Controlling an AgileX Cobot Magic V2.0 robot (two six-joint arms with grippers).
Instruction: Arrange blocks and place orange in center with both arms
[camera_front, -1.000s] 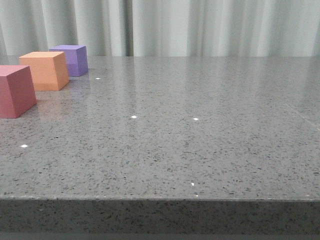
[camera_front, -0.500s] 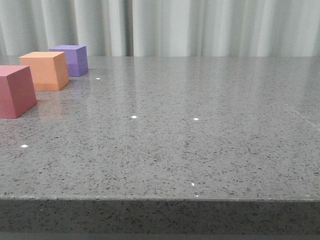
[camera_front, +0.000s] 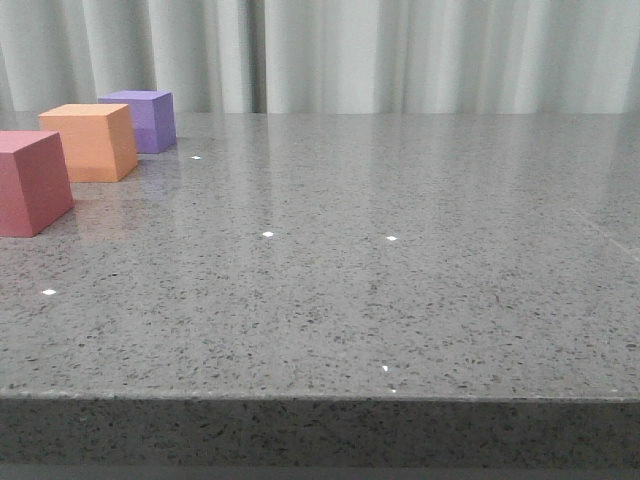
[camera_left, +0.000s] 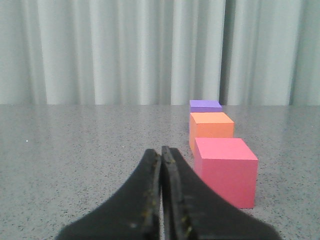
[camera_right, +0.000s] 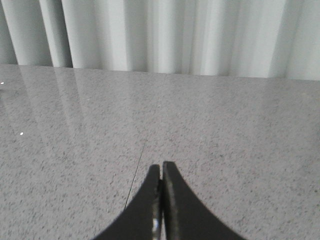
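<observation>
Three cubes stand in a row at the far left of the grey stone table (camera_front: 380, 300): the pinkish-red cube (camera_front: 30, 182) nearest, the orange cube (camera_front: 92, 141) behind it, the purple cube (camera_front: 143, 120) farthest. Neither gripper shows in the front view. In the left wrist view my left gripper (camera_left: 161, 150) is shut and empty, low over the table, just beside and short of the pinkish-red cube (camera_left: 226, 170), with the orange cube (camera_left: 211, 129) and the purple cube (camera_left: 205, 105) lined up beyond. My right gripper (camera_right: 161, 166) is shut and empty over bare table.
Pale pleated curtains (camera_front: 400, 50) hang behind the table's far edge. The table's front edge (camera_front: 320, 398) runs across the bottom of the front view. A thin dark seam line (camera_right: 137, 170) crosses the tabletop by the right gripper.
</observation>
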